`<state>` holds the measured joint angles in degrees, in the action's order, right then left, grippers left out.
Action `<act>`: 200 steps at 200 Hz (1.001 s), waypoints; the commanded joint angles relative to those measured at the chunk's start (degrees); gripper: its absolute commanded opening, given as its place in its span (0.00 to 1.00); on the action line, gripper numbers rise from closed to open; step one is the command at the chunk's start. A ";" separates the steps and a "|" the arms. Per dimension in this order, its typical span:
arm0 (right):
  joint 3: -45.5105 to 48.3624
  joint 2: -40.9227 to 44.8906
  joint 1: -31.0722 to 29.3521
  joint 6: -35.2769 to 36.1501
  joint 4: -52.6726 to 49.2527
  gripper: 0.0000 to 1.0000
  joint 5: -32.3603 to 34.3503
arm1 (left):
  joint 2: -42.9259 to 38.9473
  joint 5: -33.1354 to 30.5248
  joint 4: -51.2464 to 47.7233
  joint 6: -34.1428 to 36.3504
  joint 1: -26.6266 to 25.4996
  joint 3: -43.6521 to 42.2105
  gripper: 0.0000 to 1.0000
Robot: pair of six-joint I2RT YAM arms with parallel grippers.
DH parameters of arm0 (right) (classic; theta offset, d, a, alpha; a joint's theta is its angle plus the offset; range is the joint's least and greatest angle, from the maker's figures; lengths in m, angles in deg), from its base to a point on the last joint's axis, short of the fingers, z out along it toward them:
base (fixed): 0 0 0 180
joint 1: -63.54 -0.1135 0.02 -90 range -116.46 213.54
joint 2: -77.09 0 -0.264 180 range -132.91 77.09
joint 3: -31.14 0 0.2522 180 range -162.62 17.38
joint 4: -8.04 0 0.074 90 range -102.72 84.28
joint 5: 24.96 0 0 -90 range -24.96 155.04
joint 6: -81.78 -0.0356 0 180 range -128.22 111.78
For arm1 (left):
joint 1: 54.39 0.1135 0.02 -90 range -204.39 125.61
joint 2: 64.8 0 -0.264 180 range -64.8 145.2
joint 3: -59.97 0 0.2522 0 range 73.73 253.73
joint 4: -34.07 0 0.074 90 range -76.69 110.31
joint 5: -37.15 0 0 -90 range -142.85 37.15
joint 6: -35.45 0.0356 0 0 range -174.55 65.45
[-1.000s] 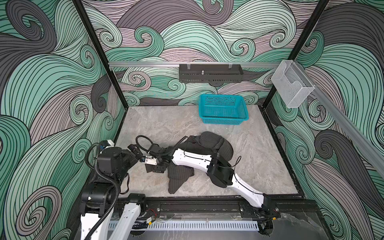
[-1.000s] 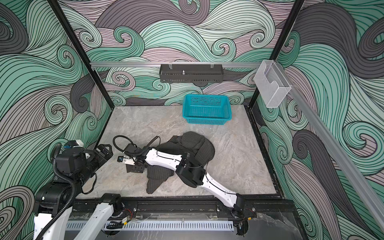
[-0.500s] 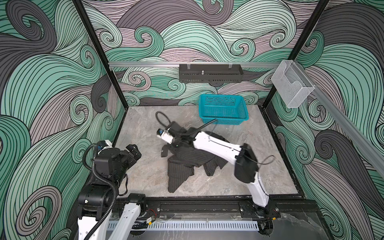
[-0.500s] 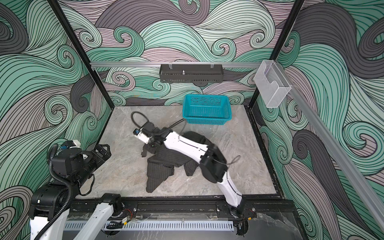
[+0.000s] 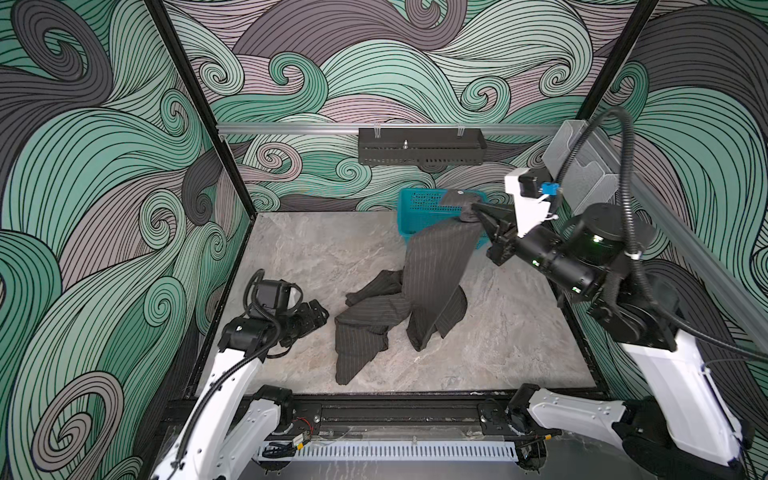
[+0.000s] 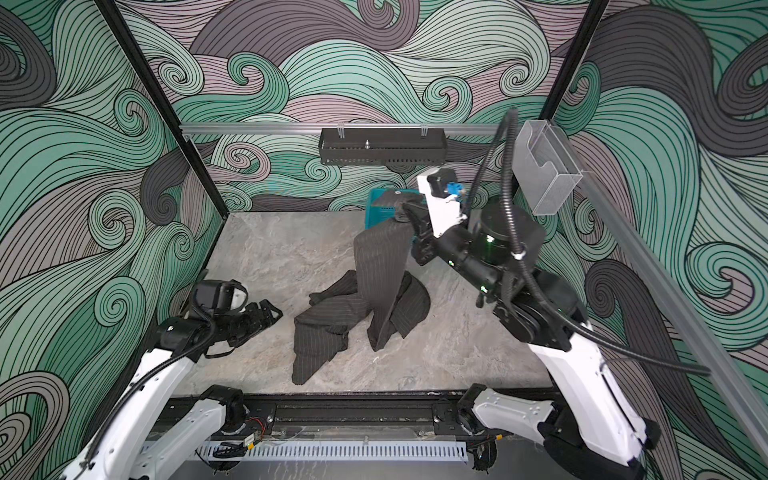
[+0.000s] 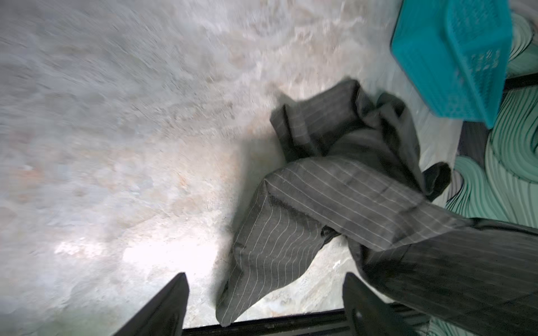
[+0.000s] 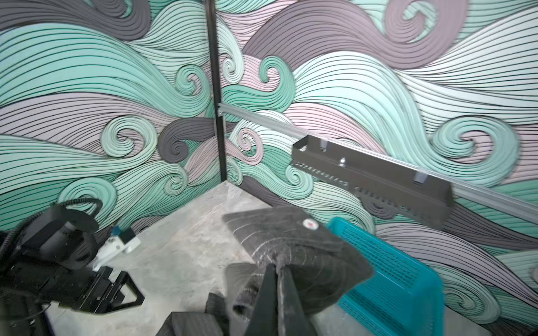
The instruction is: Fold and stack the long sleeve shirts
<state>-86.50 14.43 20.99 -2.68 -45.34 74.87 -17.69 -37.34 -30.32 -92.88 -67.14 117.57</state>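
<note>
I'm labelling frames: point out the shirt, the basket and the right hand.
shirt (image 5: 436,266): in a top view, hanging striped panel.
basket (image 5: 417,208): in a top view, mesh front wall.
right hand (image 5: 477,209): in a top view, fingertips pinching cloth.

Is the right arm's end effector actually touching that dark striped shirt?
Touching. The right wrist view shows the right end effector shut on a fold of the shirt, cloth pinched between its jaws; in both top views the shirt hangs from it.

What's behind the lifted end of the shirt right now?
The teal basket stands behind the shirt hanging from the shut right claw. Cloth and claw cover its right part; most of its inside is hidden.
</note>
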 commanded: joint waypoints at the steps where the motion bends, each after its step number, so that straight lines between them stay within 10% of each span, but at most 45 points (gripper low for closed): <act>1: -1.02 3.55 0.69 1.91 -2.64 0.00 10.55 | 1.87 4.88 6.56 -0.65 -5.84 -3.34 0.86; 128: -4.19 8.04 0.71 10.39 -3.42 0.00 25.17 | 14.25 8.96 27.27 -5.88 -19.38 -15.25 0.84; 144: -3.76 7.90 0.66 10.61 -3.44 0.00 25.72 | 17.16 8.87 29.23 -5.31 -19.71 -15.38 0.67; 173: -2.26 6.32 0.72 12.17 -3.34 0.00 27.29 | 21.41 -5.04 17.52 0.47 -19.31 -4.24 0.00; 200: 0.29 3.09 4.38 11.87 -3.42 0.00 24.69 | 24.25 -20.53 8.97 8.40 -13.84 11.29 0.00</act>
<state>-88.49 20.86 22.24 8.73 -49.25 100.18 5.74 -41.47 -14.22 -92.50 -85.59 116.08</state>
